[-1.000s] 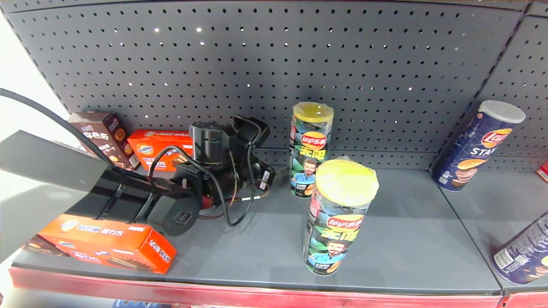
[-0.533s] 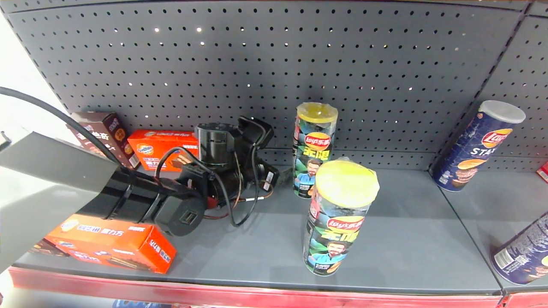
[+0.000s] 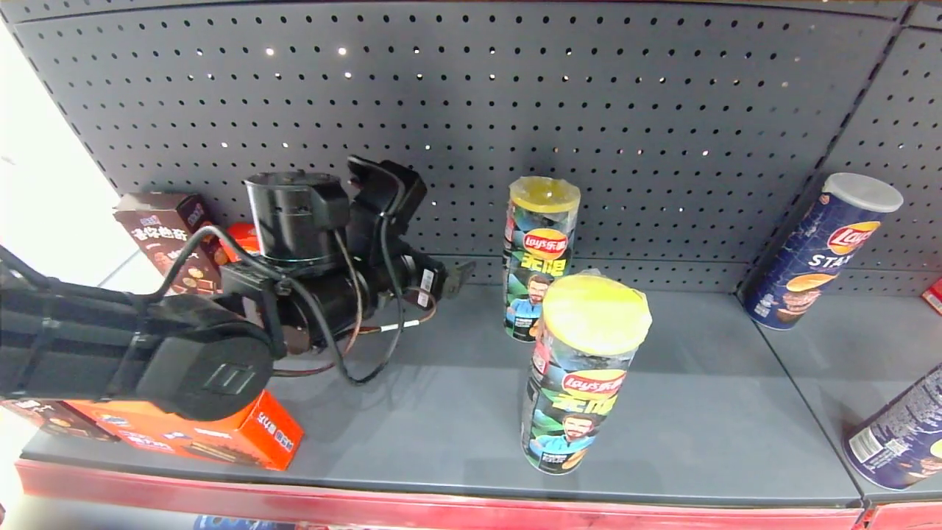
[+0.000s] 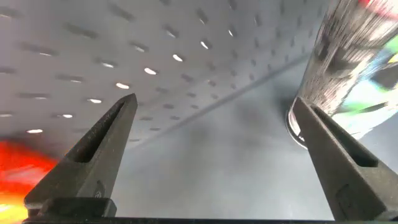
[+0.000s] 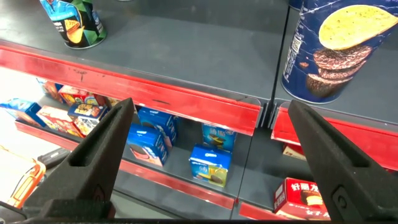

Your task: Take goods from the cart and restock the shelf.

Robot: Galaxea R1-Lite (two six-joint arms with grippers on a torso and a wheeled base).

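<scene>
While the left gripper (image 3: 458,274) hangs over the grey shelf (image 3: 699,412) close to the pegboard (image 3: 471,110), its fingers are spread wide with nothing between them. The rear green chip can (image 3: 541,258) stands upright just beside it, untouched. A front green chip can (image 3: 581,375) stands nearer the shelf's red edge. The right gripper (image 5: 211,106) is likewise spread and empty, facing that edge near a blue chip can (image 5: 329,50).
</scene>
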